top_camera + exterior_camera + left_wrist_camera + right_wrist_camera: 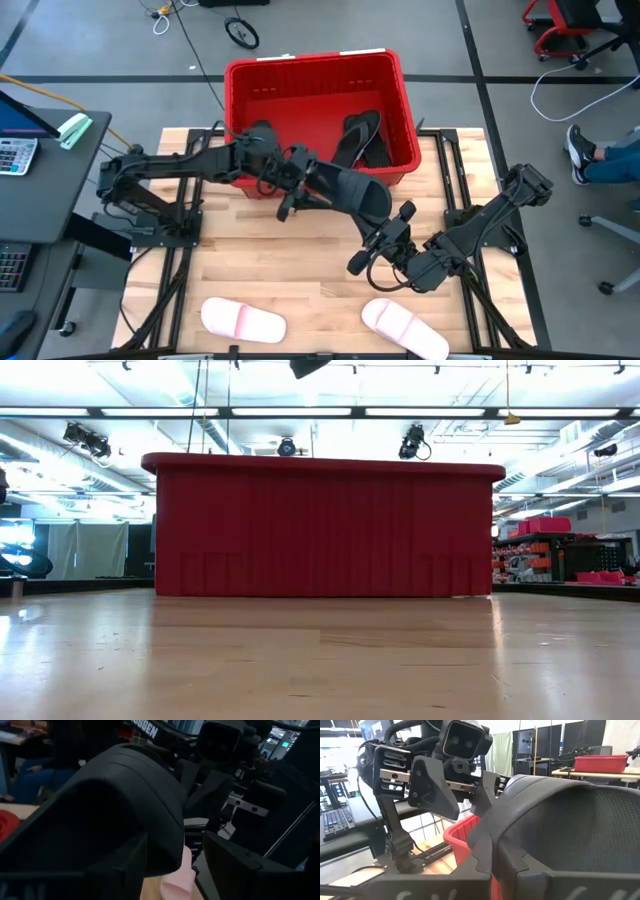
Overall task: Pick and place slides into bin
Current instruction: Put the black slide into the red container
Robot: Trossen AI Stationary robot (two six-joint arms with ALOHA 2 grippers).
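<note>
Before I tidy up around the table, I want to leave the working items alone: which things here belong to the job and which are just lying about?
Job:
red bin
black slides in the bin
black slide held by the right gripper
two pink slides

Lying about:
calculator
green cloth
floor cables

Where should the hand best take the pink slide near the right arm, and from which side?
Probably its broad strap, from straight above: the pink slide lies flat and alone on the table, and the strap arches above the sole, giving an edge to pinch.
</note>
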